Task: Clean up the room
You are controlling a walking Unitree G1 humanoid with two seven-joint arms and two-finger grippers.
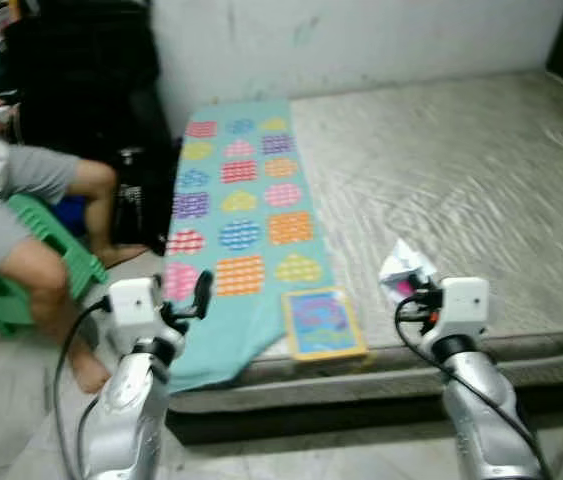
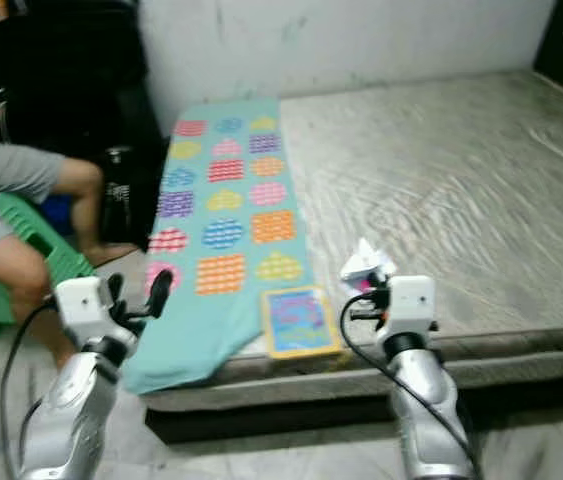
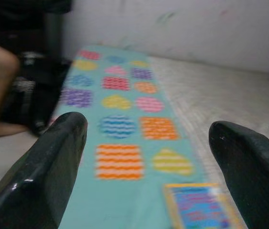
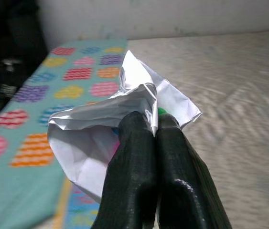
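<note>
While the robot stood at the foot of a big bare mattress [image 1: 461, 170], its right gripper [image 4: 154, 125] was squeezed tight on a crumpled white wrapper [image 4: 124, 124]. The two black fingers [image 4: 134, 162] were pressed together, with the paper pinched between their tips. A bit of pink and green showed inside the wrapper. From the head camera, the wrapper [image 1: 406, 268] was held up over the near edge of the mattress, just past the right wrist.

The left gripper [image 1: 189, 297] was spread wide and held nothing. It hung in the air by the near left corner of the bed. Its fingers [image 3: 48, 167] pointed along a teal blanket [image 1: 236, 215] that had rows of bright hearts and squares on it. The blanket lay down the left side of the mattress, and its end drooped over the edge.

A flat picture book [image 1: 323, 323] with a yellow border lay on the near edge of the bed, touching the blanket's right side, between the two arms.

A person [image 1: 21, 215] in grey shorts sat on a green chair [image 1: 56, 255] to the left, beside a black bag [image 1: 136, 205] on the floor.
</note>
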